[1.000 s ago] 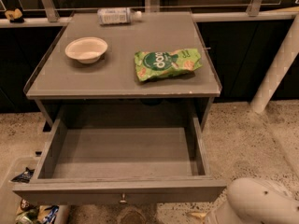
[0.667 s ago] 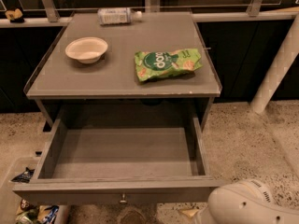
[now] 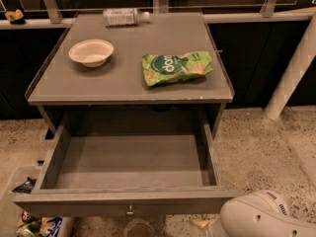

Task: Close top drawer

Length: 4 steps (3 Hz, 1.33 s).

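The top drawer is a wide, shallow grey drawer pulled far out from under the grey table. It is empty, and a small round metal knob sits at the centre of its front. Only the tip of my gripper is in view, at the bottom edge. A white rounded arm casing shows at the bottom right, just right of the drawer's front right corner.
On the tabletop are a white bowl, a green snack bag and a plastic bottle lying at the back edge. A white slanted post stands at the right. Wrappers and clutter lie in a clear plastic bin at the lower left.
The white arm casing has shifted left, closer to the drawer's front right corner. The drawer stays open as before.
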### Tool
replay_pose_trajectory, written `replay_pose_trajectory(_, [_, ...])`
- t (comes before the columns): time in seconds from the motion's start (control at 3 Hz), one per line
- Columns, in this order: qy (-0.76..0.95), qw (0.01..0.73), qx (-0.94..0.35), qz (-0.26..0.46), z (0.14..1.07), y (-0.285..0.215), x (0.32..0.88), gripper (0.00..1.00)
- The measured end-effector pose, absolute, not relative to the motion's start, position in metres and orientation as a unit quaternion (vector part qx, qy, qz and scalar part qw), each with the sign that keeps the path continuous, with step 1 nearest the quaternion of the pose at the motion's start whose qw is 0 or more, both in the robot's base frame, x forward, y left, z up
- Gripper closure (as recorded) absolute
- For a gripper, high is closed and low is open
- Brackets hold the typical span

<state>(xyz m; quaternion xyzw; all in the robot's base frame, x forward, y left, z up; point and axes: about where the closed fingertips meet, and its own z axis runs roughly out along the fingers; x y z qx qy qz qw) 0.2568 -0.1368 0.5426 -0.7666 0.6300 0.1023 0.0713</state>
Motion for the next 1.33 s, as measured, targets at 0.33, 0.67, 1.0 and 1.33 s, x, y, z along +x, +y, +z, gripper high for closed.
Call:
replay_pose_trajectory(0.33, [0.635,0.080,-0.763,0.089,0.541,-0.135,0.277,0.00])
replay_pose_trajectory(0.67, [0.636,0.098,-0.765,0.044,0.546,-0.124,0.299,0.00])
replay_pose_trajectory(1.0, [0.637,0.120,-0.761,-0.010,0.561,-0.113,0.318,0.00])
replay_pose_trajectory(1.33, [0.629,0.145,-0.761,-0.070,0.588,-0.099,0.338,0.00])
